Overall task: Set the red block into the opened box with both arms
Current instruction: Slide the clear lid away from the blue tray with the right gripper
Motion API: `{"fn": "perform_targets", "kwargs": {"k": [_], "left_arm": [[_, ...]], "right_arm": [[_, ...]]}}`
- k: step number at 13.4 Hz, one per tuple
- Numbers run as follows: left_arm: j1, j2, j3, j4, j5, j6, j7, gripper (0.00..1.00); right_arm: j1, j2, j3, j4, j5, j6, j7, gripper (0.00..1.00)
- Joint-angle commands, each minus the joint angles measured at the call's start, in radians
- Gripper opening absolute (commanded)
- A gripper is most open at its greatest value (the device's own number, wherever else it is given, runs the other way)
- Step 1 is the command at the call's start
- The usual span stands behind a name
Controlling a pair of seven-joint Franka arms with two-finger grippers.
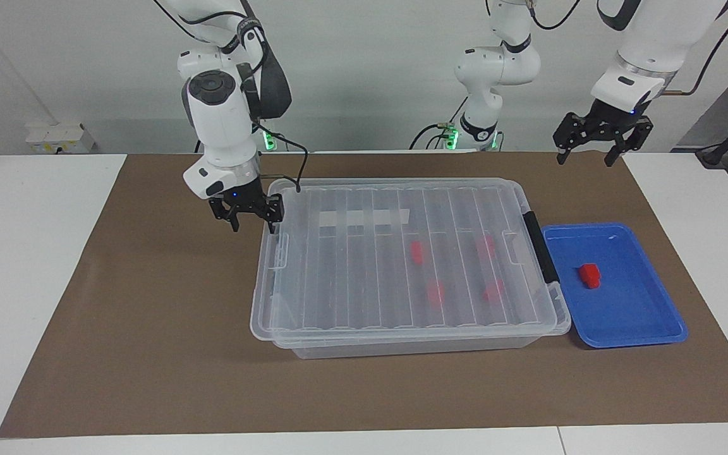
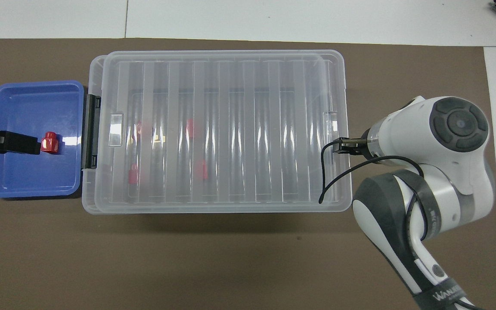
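**Lid on the box, red block in the tray**

The right end effector (image 1: pixel 253 229) hangs low at the box's end toward the right arm. Its fingers stand apart, and one fingertip (image 1: pixel 272 231) is at the rim of the lid (image 1: pixel 364 278). Whether it presses on that rim cannot be told, and nothing is clamped between the fingers.

The left end effector (image 1: pixel 584 161) is raised high over the blue tray (image 1: pixel 629 344), wide open and empty, and that arm waits.

The box (image 1: pixel 402 346) sits in the middle of the brown mat (image 1: pixel 149 354) on the table (image 1: pixel 35 284). Its ribbed clear lid lies on top, set off toward the right arm's end so that it overhangs there. Four red blocks (image 1: pixel 435 292) show through the lid, inside the box.

Beside the box's black bar handle (image 1: pixel 541 246), toward the left arm's end, the blue tray lies on the mat. The red block (image 1: pixel 589 275) rests in it — alone, about mid-tray, touched by neither end effector.
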Motion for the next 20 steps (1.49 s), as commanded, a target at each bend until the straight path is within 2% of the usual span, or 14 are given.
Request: {"fn": "perform_targets", "kwargs": {"k": [1,2,7,9,14,17,20], "left_arm": [[-0.004,0.001,0.002,0.006,0.021,-0.014,-0.012,1.0],[-0.002,0.001,0.002,0.006,0.021,-0.014,-0.012,1.0],[-0.004,0.001,0.002,0.006,0.021,-0.014,-0.012,1.0],[-0.002,-0.007,0.004,-0.002,0.021,-0.05,-0.012,1.0],[0.03,-0.016,0.025,-0.003,0.021,-0.097,-0.023,1.0],[0.086,-0.031,0.024,-0.054,0.061,-0.024,-0.009,1.0],[0.099,-0.009,0.024,-0.158,0.059,0.172,-0.003,1.0]], "right_arm": [[-0.046,-0.031,0.001,-0.028,-0.055,-0.049,-0.082,0.83],[-0.066,-0.031,-0.001,-0.025,-0.061,-0.061,-0.138,0.86],[-0.184,-0.034,-0.001,-0.018,-0.09,-0.075,-0.387,0.86],[-0.23,-0.034,0.001,-0.02,-0.09,-0.075,-0.494,0.86],[-0.291,-0.034,0.001,-0.021,-0.09,-0.072,-0.691,0.87],[-0.311,-0.034,-0.001,-0.021,-0.09,-0.069,-0.752,0.87],[-0.315,-0.034,0.001,-0.02,-0.09,-0.069,-0.762,0.88]]}}
